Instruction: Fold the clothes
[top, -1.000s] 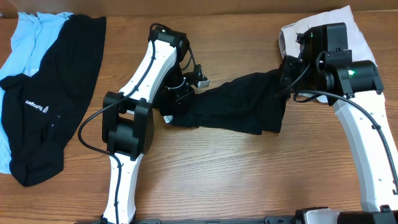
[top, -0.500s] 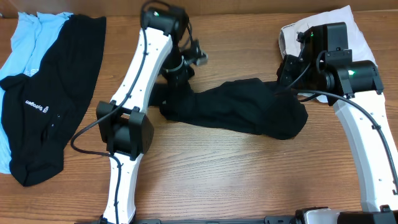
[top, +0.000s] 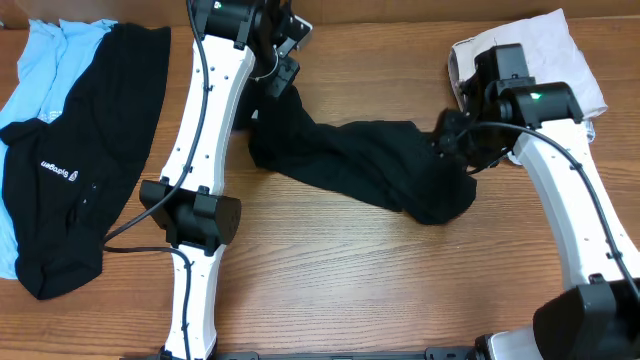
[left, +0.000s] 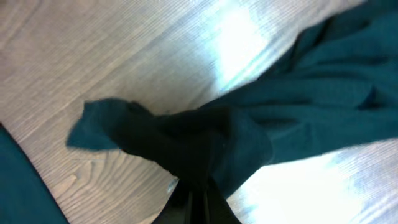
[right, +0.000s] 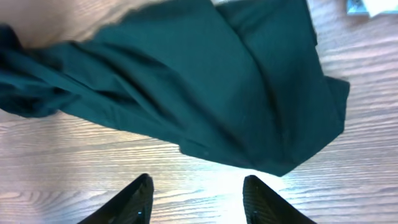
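Fingertips of our left claw (left: 195, 200) are mostly buried in cloth; they pinch the bunched far-left end of the garment (top: 365, 170). White cloth (top: 572, 58) lies far right, partly covered; other clothes (top: 70, 170) lie at the left edge. Our right claw (right: 204, 200) gapes wide, empty, with the garment just beyond it.
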